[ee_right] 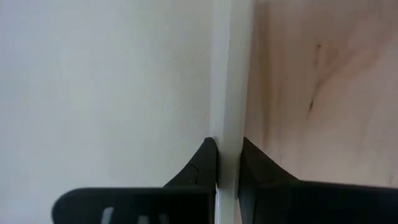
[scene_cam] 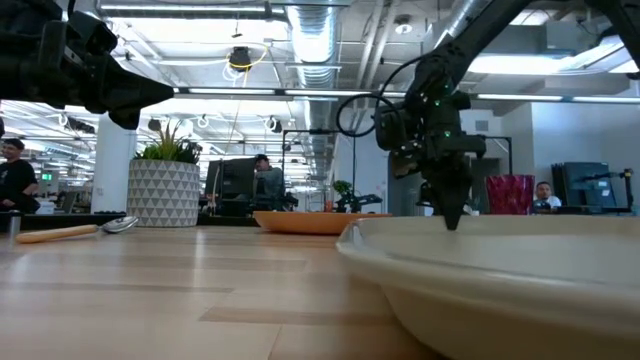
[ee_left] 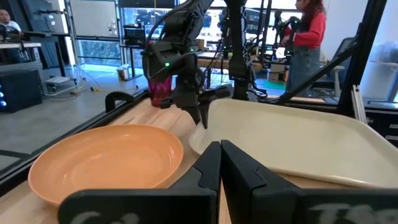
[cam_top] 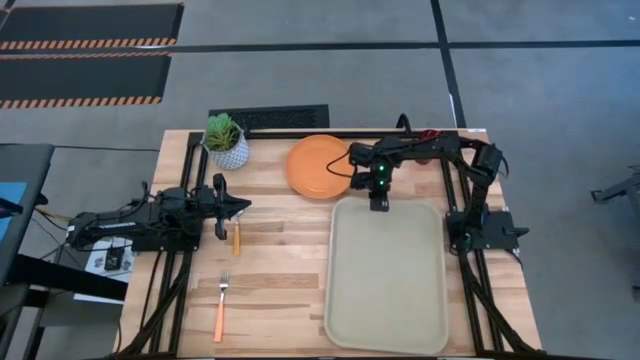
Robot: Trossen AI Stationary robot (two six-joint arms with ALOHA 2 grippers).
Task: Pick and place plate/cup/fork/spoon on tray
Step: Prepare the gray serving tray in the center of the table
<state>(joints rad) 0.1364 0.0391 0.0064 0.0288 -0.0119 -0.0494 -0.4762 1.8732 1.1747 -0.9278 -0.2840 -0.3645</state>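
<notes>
The beige tray (cam_top: 385, 290) lies on the table's right half. My right gripper (cam_top: 378, 204) stands at its far rim, shut on it. The orange plate (cam_top: 318, 166) rests flat on the table, left of that gripper. A dark red cup (ee_left: 160, 91) shows behind my right arm at the table's far side. The fork (cam_top: 221, 306) lies near the front left. The spoon (cam_top: 237, 238) lies just below my left gripper (cam_top: 243, 208), which is shut, empty and hovers above the table (scene_cam: 130, 100). My right gripper pinches the tray's far rim (ee_right: 227, 124), a little left of that rim's middle. One finger (ee_right: 202, 165) is inside the tray and one outside. The fingers come from above, pointing down (scene_cam: 450, 205). The tray lies level on the table.
A white patterned pot with a green plant (cam_top: 226, 142) stands at the far left of the table. People show in the room beyond the table (ee_left: 305, 37). Bare wood lies between the fork and the tray (cam_top: 285, 290).
</notes>
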